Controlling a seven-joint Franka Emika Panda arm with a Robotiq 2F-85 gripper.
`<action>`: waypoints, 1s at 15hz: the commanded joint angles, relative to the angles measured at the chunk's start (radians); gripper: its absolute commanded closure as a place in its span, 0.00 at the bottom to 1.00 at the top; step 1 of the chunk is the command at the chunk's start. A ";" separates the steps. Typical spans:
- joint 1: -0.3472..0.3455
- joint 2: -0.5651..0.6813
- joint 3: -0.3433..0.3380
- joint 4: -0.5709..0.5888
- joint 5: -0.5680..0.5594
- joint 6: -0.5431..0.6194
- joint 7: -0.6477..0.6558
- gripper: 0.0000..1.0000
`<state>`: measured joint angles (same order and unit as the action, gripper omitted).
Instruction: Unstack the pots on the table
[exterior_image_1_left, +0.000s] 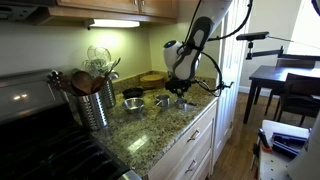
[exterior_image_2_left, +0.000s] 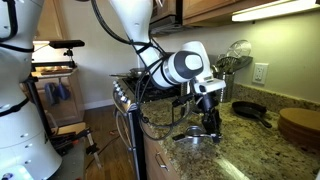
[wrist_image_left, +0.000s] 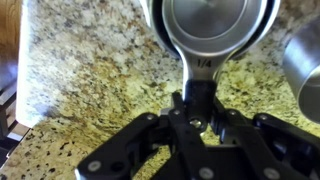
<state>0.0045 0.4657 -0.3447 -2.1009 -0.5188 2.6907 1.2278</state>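
Nearest, pincer (wrist_image_left: 197, 100) at bottom edge of wrist view, fingers (wrist_image_left: 181, 103) snug against both sides of handle (wrist_image_left: 200, 75); clamped on it, as far as visible. Just beyond, nested measuring cups (wrist_image_left: 212, 25): round, shiny steel, concentric rims one within another. Handle short and flat, pointing straight back at pincer; long axis running from pincer outward across worktop (wrist_image_left: 90, 60). Measuring cups upright on speckled granite, likewise in an exterior view (exterior_image_1_left: 161, 101). Farther right, another measuring cup (wrist_image_left: 306, 60), steel, close beside.
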 joint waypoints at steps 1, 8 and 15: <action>0.031 0.011 -0.031 0.004 0.021 0.004 0.013 0.88; 0.052 -0.024 -0.073 -0.009 0.001 -0.009 0.022 0.88; 0.023 -0.054 -0.063 -0.009 0.034 -0.004 -0.024 0.88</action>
<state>0.0268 0.4571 -0.4040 -2.0917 -0.5136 2.6904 1.2269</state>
